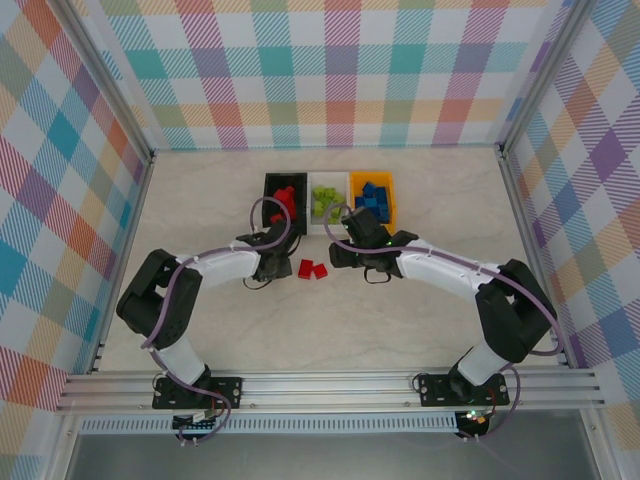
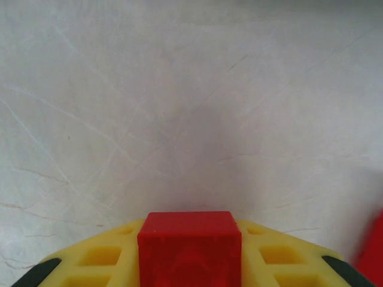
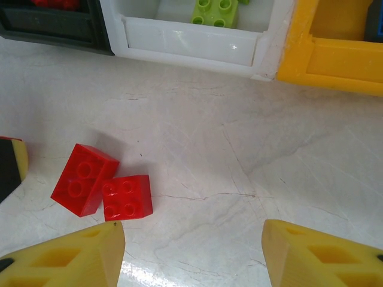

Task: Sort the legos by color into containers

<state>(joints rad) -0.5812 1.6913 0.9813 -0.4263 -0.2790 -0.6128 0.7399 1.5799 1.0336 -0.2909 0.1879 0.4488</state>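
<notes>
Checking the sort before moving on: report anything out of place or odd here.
Nothing spilled or damaged. Two red bricks lie loose on the table, side by side, short of the black bin holding other reds. The left gripper holds a third red brick.

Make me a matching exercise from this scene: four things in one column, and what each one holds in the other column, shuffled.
Column one:
1. left gripper
2. right gripper
3. white bin
4. orange-yellow bin

Column two:
A. blue bricks
B. nothing, jaws open
C. a red brick
D. green bricks

Pairs: 1-C, 2-B, 3-D, 4-A.
</notes>
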